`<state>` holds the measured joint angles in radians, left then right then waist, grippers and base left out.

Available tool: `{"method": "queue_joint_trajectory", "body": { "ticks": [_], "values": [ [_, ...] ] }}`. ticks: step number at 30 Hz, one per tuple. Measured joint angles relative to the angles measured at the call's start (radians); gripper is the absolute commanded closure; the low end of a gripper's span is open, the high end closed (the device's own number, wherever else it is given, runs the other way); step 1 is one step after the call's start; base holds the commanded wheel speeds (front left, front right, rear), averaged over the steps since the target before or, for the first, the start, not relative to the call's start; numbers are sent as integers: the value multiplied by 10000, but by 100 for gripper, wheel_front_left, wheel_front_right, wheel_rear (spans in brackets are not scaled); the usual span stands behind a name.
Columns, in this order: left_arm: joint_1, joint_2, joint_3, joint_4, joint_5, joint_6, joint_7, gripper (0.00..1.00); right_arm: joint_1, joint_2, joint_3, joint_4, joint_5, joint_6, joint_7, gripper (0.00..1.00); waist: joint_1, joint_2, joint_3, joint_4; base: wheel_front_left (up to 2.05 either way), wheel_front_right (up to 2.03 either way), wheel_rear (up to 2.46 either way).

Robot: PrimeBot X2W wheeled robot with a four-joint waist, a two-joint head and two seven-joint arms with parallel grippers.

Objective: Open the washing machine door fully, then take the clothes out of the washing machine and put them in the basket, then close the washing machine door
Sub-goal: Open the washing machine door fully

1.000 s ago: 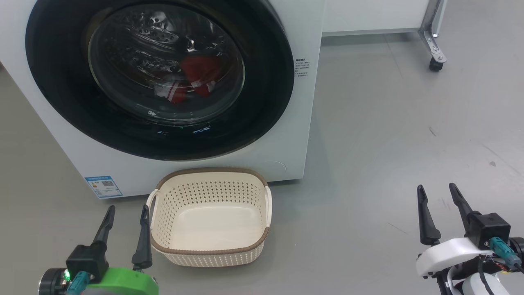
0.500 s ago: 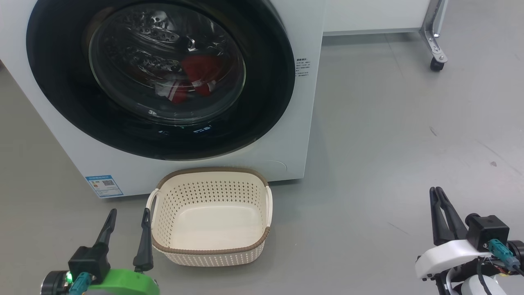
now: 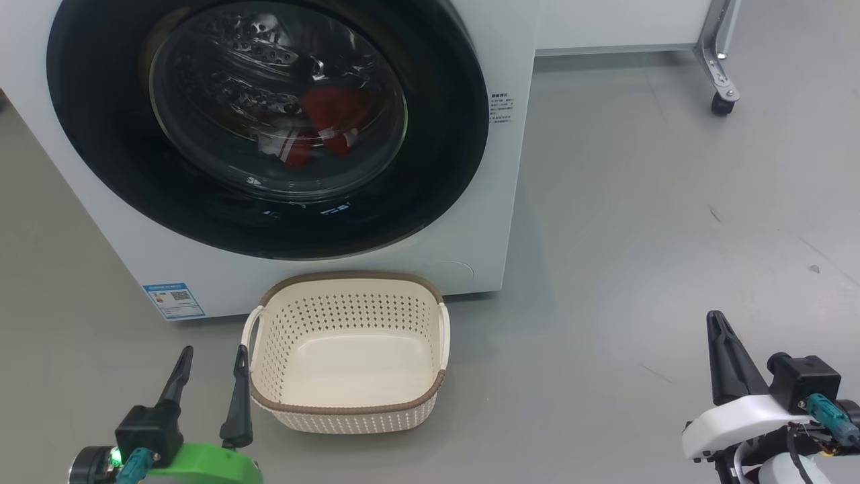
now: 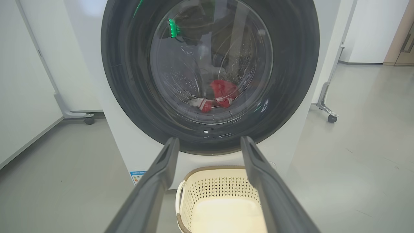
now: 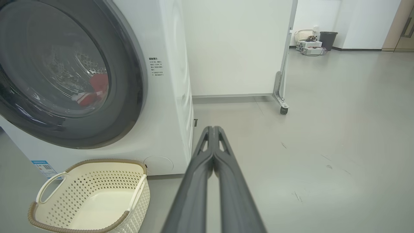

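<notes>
**Washing machine**: white front-loader standing on a grey floor.

**Door**: shut flat against the front, with a wide black rim and a clear bowl window.

**Clothes**: red with white stripes, lying low in the drum and seen through the glass.

**Basket**: cream with a brown rim, on the floor just in front of the machine, below the door. Its bare pale bottom is showing.

**Left gripper**: at the lower left of the head view, fingers spread wide and free, close beside the basket's left handle.

**Right gripper**: at the lower right, well apart from the basket, over bare floor. Its fingers are pressed together with nothing between them.

**By view**
- The head view gives the blue label low on the machine's front, left of the basket.
- The left wrist view adds the whole door head-on between the spread fingers. It also adds a green glint mirrored high in the glass and a castor on the floor left of the machine.
- The right wrist view adds the machine's white side and a white partition on a castor foot behind it. A dark bin stands by the far wall. The two fingers meet at their tips.

**Against one second ago**
- The right gripper's fingers stood apart then and are closed now.
- The left gripper keeps the same spread.
- The door is shut as before, and the clothes and basket are unmoved.
- The head camera has shifted slightly.
</notes>
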<state>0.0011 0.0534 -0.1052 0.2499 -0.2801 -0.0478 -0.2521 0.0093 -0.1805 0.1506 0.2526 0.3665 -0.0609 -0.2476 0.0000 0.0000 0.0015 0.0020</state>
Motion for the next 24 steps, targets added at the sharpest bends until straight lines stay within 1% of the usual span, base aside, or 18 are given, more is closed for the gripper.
{"method": "queue_joint_trajectory", "body": {
  "ticks": [4, 5, 12, 13, 14, 19, 20, 24],
  "values": [
    [-4, -2, -2, 4, 2, 0, 0, 0, 0, 123, -173, 31, 282, 90, 0, 100, 0, 0, 41, 48, 0, 0, 0],
    [-5, -4, -2, 4, 2, 0, 0, 0, -1, 184, -224, 44, 412, 157, 0, 100, 0, 0, 53, 60, 0, 0, 0],
    [-24, -27, -48, -19, 27, -4, 0, 0, -15, 988, -874, 65, 2194, 639, 6, 100, 0, 0, 244, 168, 0, 0, 0],
    [-30, -29, -50, -27, 54, -4, 0, 0, -29, 1126, -1068, 71, 2629, 769, 52, 100, 0, 0, 283, 186, 0, 0, 0],
    [-38, -31, -59, -42, 75, -4, 0, 0, -61, 1200, -1168, 104, 2964, 828, 61, 100, 0, 0, 324, 202, 0, 0, 0],
    [-215, -33, -130, -121, 94, -12, 0, 0, -550, 1252, -1689, 190, 4314, 1233, 420, 100, 0, 0, 576, 291, 0, 0, 0],
    [-215, -33, -130, -121, 94, -12, 0, 0, -550, 1252, -1689, 190, 4314, 1233, 420, 100, 0, 0, 576, 291, 0, 0, 0],
    [-388, -36, -222, -215, 140, -17, 0, 0, -1059, 1290, -1881, 349, 5476, 1421, 968, 100, 0, 0, 816, 370, 0, 0, 0]
  ]
}}
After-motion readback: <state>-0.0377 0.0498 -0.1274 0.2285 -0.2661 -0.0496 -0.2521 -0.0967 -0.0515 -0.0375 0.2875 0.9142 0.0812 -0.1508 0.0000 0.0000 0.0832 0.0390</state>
